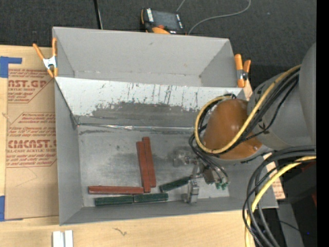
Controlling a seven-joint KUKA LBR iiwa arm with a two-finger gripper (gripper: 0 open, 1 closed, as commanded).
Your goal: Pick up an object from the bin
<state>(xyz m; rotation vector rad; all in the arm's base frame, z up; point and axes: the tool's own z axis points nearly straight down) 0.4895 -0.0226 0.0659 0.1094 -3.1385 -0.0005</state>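
Note:
My gripper point(187, 175) is low over the bin's floor at the right front, under the orange cover. It is open, with one metal fingertip point(181, 157) farther back and the other point(193, 193) nearer the front. A tilted dark green stick point(174, 184) lies with its right end between them. Whether either finger touches it I cannot tell. Two red-brown sticks point(146, 163) lie side by side just left of the gripper, pointing front to back.
Along the front wall lie a red-brown stick point(115, 190) and two dark green sticks end to end point(114, 201) point(150, 197). The arm and its looped cables hang over the bin's right side. The sloped back wall rises behind.

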